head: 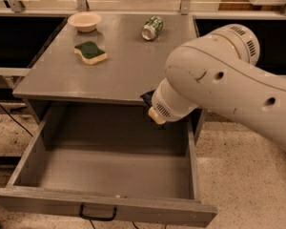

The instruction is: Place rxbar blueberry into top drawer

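The top drawer (109, 175) is pulled fully open below the grey counter, with a black handle (97, 213) on its front; the part of its inside that shows is bare. My gripper is hidden behind the arm's white wrist (169, 104), at the counter's front edge above the drawer's back right corner. A small dark corner (147, 98) sticks out left of the wrist; I cannot tell whether it is the rxbar blueberry or part of the gripper. No other sign of the bar shows.
On the counter (124, 66) lie a green-and-yellow sponge (90, 52), a pale bowl (84, 21) at the back left and a green patterned can (152, 27) on its side at the back. The arm's large white body (229, 80) covers the right side.
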### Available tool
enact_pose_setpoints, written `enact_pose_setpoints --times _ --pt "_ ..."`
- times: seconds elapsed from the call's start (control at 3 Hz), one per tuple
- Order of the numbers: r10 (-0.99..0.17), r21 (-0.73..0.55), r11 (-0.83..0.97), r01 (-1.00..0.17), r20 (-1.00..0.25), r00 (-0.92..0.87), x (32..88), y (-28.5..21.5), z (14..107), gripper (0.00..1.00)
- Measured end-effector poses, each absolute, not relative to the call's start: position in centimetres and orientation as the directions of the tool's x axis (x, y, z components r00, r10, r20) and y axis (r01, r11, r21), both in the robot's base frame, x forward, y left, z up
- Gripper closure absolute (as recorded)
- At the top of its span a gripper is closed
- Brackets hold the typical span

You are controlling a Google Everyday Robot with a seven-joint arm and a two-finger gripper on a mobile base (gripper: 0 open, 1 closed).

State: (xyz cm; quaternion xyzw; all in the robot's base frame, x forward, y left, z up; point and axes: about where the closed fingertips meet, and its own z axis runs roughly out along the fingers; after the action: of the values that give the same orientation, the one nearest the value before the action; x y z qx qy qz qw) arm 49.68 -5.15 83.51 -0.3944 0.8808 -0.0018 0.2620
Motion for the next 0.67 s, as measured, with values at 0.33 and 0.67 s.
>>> enact_pose_setpoints --times 0.33,0.67 --pt "-0.677 -0.191 0.704 -0.684 -0.473 -0.564 48.1 -4.5 81.8 1.00" --pt "-0.653 -0.179 0.725 -0.665 -0.487 -0.580 46.9 -4.0 79.9 1.00"
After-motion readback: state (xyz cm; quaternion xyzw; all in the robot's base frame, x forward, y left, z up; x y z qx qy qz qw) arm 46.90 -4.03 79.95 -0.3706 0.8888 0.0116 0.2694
